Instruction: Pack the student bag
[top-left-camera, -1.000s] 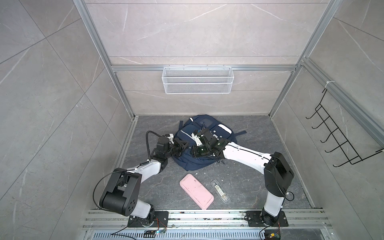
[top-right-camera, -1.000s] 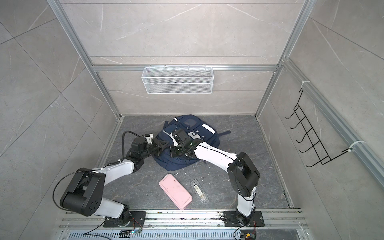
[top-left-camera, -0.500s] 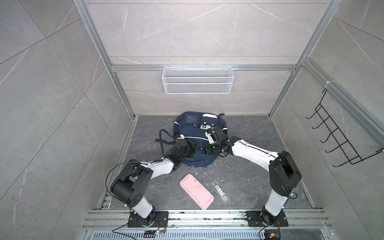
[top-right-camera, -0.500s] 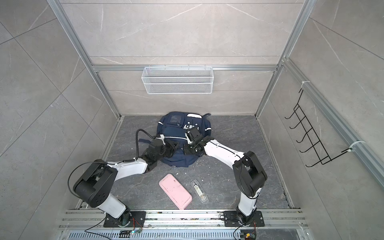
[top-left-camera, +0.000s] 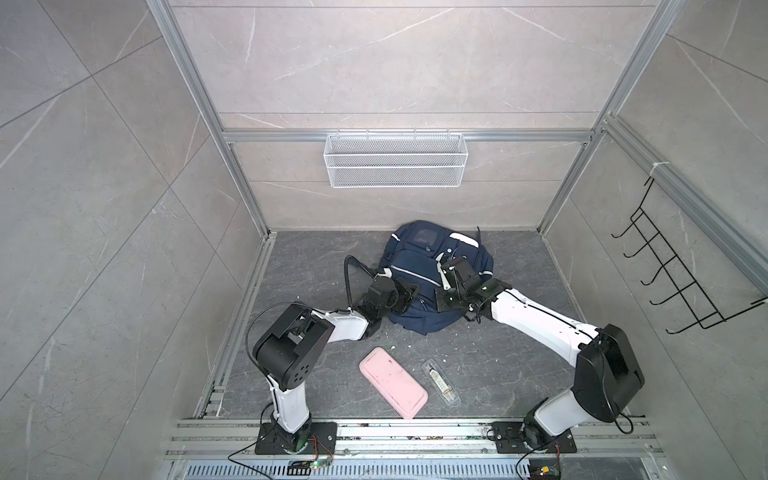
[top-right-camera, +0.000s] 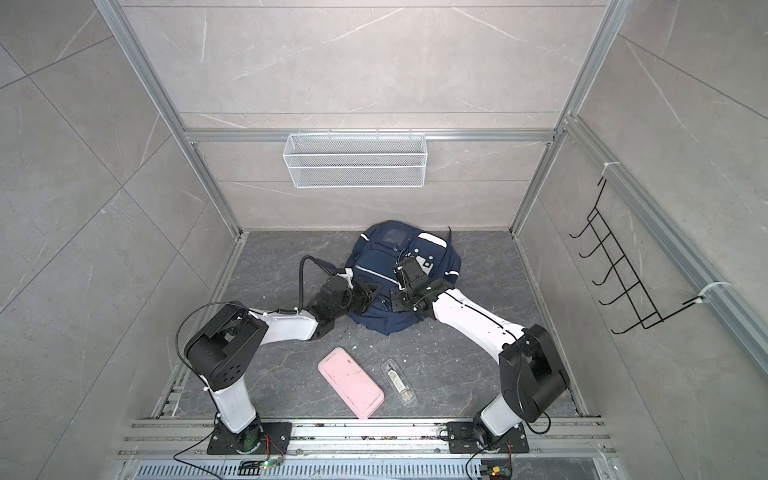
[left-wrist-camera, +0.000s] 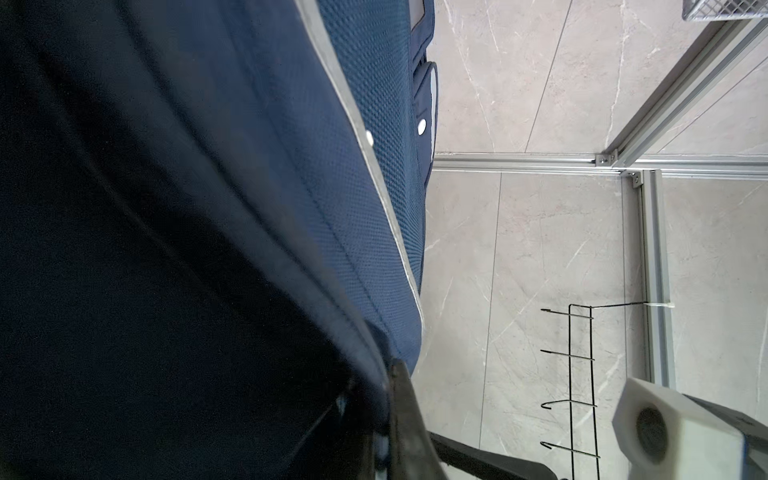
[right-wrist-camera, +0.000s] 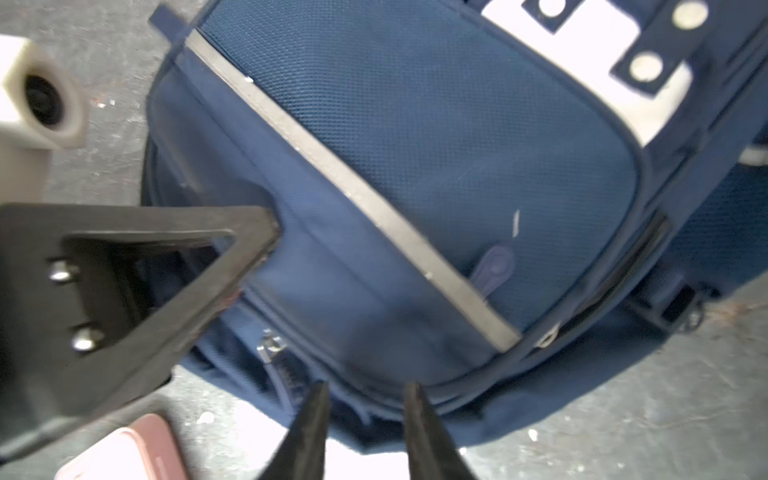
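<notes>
in both top views: set high over the near rail (top-left-camera: 415, 432), side by side, looking steeply down toward the back wall (top-left-camera: 395, 62), sharing nearly the whole floor (top-left-camera: 316, 266). left wrist: hard against the student bag (left-wrist-camera: 208, 187), facing along it toward the hook rack (left-wrist-camera: 582, 374). right wrist: close above the same bag's front, tilted down.

- Student bag (top-left-camera: 419, 266): you'll read navy blue all over, with a fine woven grain on the front pocket.
- Stripe (right-wrist-camera: 353, 178) across that pocket: silver-grey.
- Patch (right-wrist-camera: 590, 83) on the bag: white, crossed by navy tabs with pale round studs.
- Flat case (top-left-camera: 392, 382), near side: pale pink, dark specks.
- Clear case (top-left-camera: 440, 382) to its right: transparent, pale contents.
- Wire basket (top-left-camera: 395, 162), far wall: white mesh.
- Hook rack (top-left-camera: 681, 282), right wall: black.
- Floor (top-left-camera: 311, 266): dark grey, lighter veins.
- Walls (top-left-camera: 374, 62): light grey, white veins.
- Left arm (top-left-camera: 345, 326) and right arm (top-left-camera: 540, 320): white links, black joints.
</notes>
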